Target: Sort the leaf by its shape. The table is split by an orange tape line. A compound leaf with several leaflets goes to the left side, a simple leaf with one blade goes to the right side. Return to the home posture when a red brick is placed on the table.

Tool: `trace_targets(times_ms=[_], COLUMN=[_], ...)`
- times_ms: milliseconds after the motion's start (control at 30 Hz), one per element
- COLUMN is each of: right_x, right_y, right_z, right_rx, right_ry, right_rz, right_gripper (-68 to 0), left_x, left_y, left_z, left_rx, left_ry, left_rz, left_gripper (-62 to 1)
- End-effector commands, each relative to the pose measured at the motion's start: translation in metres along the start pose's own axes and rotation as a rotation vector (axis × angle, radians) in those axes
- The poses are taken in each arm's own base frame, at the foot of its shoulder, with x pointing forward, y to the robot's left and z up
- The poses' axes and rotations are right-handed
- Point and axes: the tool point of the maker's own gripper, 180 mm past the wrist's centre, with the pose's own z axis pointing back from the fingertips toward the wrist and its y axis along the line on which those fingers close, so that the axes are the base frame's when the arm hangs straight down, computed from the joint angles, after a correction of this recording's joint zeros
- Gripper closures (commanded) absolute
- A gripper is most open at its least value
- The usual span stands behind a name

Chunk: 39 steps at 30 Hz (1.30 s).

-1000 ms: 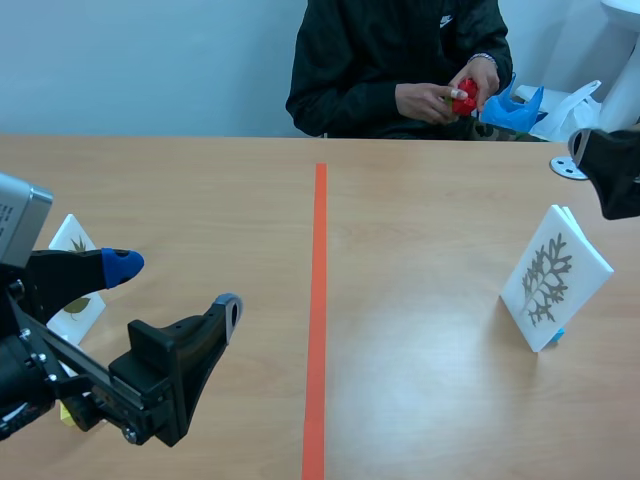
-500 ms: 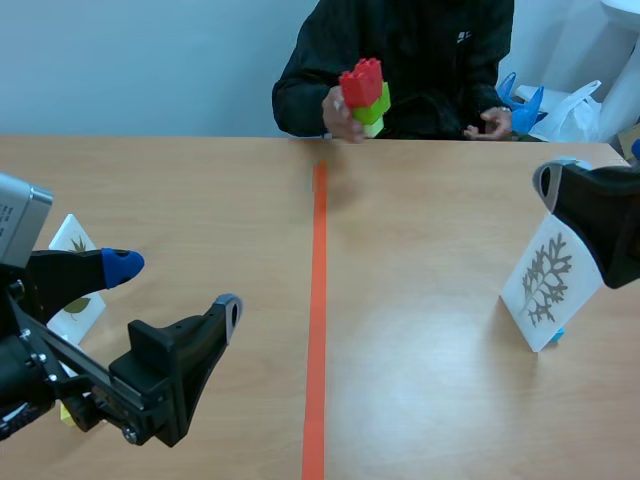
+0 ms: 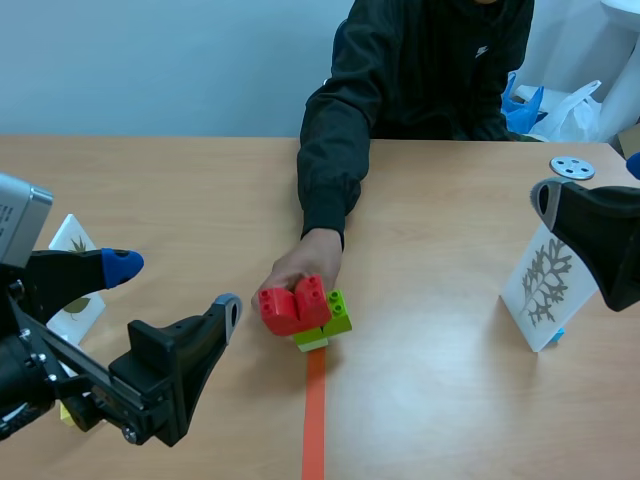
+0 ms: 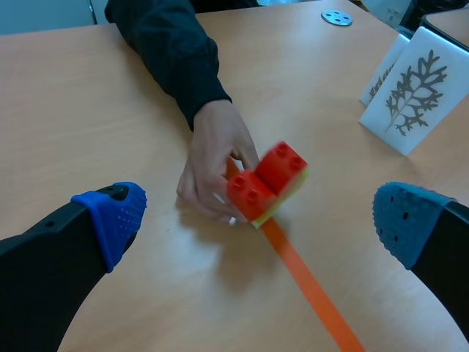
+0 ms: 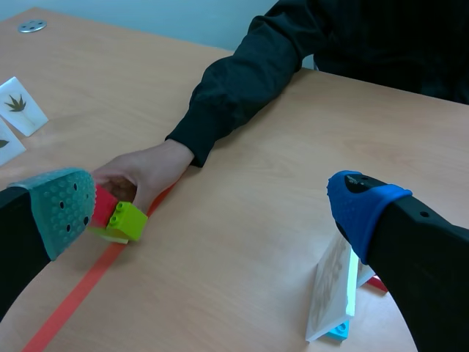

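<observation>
Your left end effector (image 3: 175, 288) and right end effector (image 5: 211, 204) hang released, empty, while a person's hand (image 3: 300, 268) holds the red brick (image 3: 293, 305) on the orange tape line (image 3: 314, 420); the leaf card (image 3: 548, 280) stands right of it.

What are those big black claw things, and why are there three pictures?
The black claws are a robot's two grippers, its hands. One picture looks from between the arms; the other two come from cameras on the wrists. The left gripper and right gripper are both open and hold nothing. A person's hand holds a red brick joined to a green brick on the orange tape line of the table. A leaf card stands on the right side.
</observation>
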Motion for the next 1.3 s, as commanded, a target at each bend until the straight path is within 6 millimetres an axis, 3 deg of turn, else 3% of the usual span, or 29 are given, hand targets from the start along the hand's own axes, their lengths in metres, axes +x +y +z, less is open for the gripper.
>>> trace_targets(times_ms=[0, 433, 800, 1100, 1267], right_x=[0.008, -0.002, -0.021, -0.037, -0.041], right_y=[-0.002, 0.000, 0.023, 0.058, 0.059], right_z=[-0.001, -0.002, -0.014, -0.025, -0.026], right_rx=[0.003, 0.006, 0.063, 0.158, 0.150], right_ry=[-0.030, 0.020, 0.074, 0.106, 0.121], right_rz=[0.005, 0.008, -0.002, -0.041, -0.032], right_gripper=[-67.9, -67.9, -67.9, -67.9, -67.9], left_x=[0.014, 0.013, 0.013, 0.014, 0.014], left_y=[-0.003, -0.003, -0.007, -0.007, -0.007], left_z=[-0.001, -0.001, -0.001, -0.001, -0.001], left_rx=[-0.007, -0.008, -0.034, -0.034, -0.034], left_ry=[-0.047, -0.041, -0.041, -0.042, -0.042], left_rz=[-0.002, -0.003, -0.005, -0.005, -0.005], left_gripper=[-62.3, -62.3, -62.3, -62.3, -62.3])
